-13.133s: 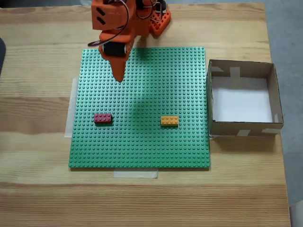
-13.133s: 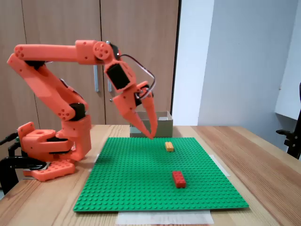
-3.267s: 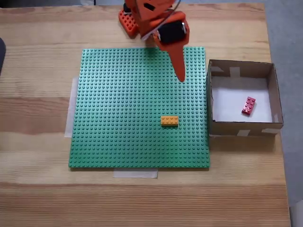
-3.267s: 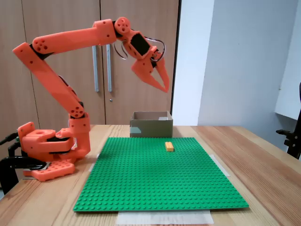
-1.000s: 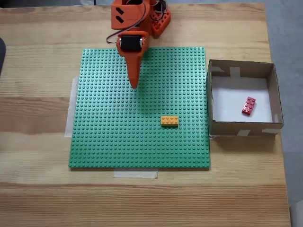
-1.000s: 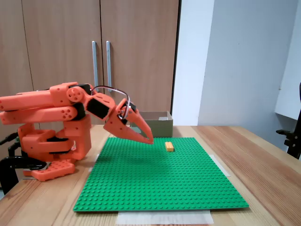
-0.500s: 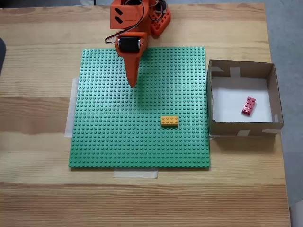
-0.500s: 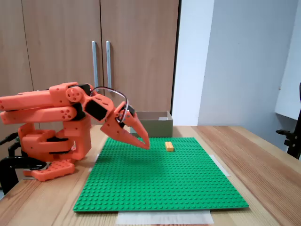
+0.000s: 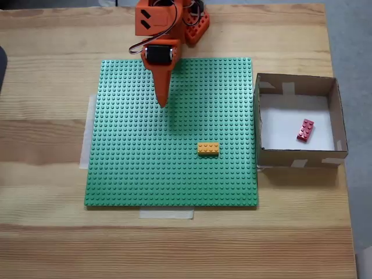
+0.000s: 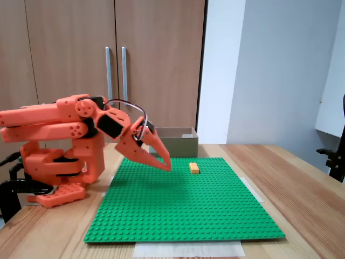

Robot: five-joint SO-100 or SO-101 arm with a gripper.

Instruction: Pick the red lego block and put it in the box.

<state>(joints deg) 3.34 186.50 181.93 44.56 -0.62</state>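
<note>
The red lego block lies tilted on the white floor of the box, right of the green baseplate. The box's brown side wall shows at the far end of the table behind the plate; the block is hidden there. My orange gripper hangs low over the upper left part of the plate, far from the box, its tip pointing down at the studs. Its fingers are closed together with nothing between them. The arm is folded back over its base.
An orange-yellow brick sits on the baseplate right of centre, also seen at the plate's far part as a small orange-yellow brick. Tape strips hold the plate to the wooden table. Cupboard doors stand behind the arm.
Over the last second the gripper drew back slightly toward the arm's base and now holds still. The red block has stayed in the box.
</note>
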